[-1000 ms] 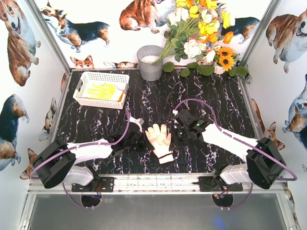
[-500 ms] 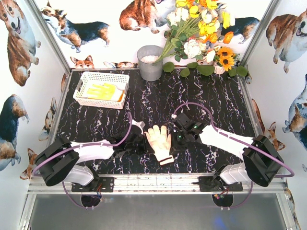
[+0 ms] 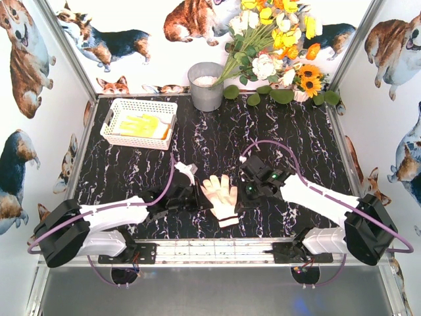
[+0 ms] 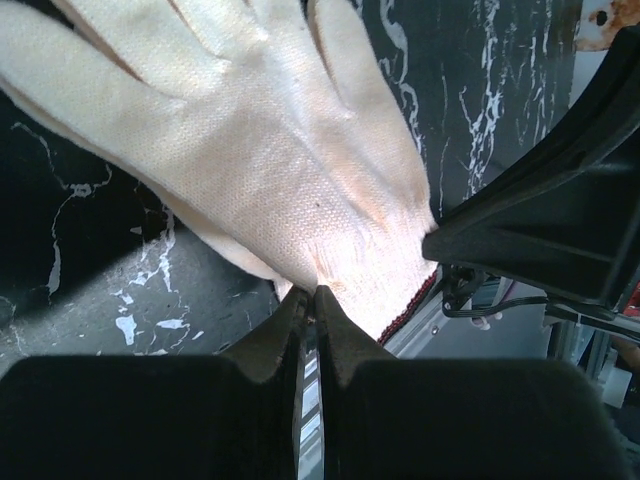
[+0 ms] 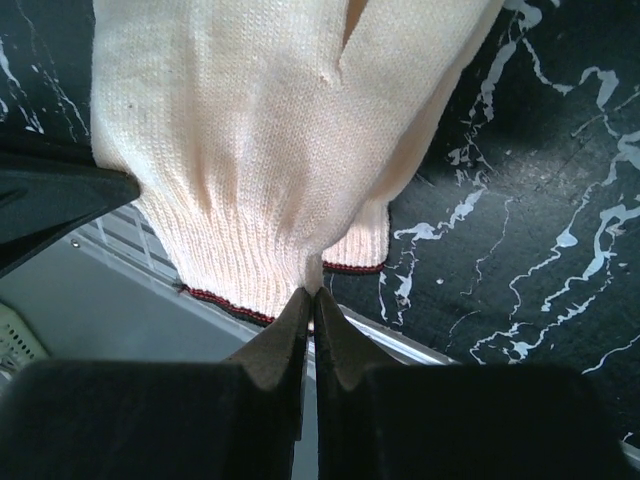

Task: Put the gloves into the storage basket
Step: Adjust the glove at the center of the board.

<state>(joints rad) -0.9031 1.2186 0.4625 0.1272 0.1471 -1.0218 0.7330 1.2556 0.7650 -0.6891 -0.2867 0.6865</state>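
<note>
A cream-white glove [image 3: 220,193] with a red-trimmed cuff lies near the table's front edge between my two grippers. My left gripper [image 3: 199,199] is shut on its left edge; in the left wrist view the jaws [image 4: 310,292] pinch the fabric of the glove [image 4: 250,140]. My right gripper [image 3: 239,193] is shut on its right edge near the cuff; the right wrist view shows the pinch [image 5: 312,293] on the glove [image 5: 250,130]. A second cream cuff [image 5: 362,243] shows beneath it. The white lattice basket [image 3: 146,103] stands at the far left with a yellow glove [image 3: 142,125] inside.
A grey metal bucket [image 3: 206,85] stands at the back centre, with a bunch of flowers [image 3: 270,46] and leaves to its right. Patterned walls close in the sides and back. The metal front rail [image 3: 217,245] runs just below the glove.
Both arms have shifted a little, the left gripper rising slightly. The glove has moved slightly right and toward the front edge, pinched between the two grippers.
</note>
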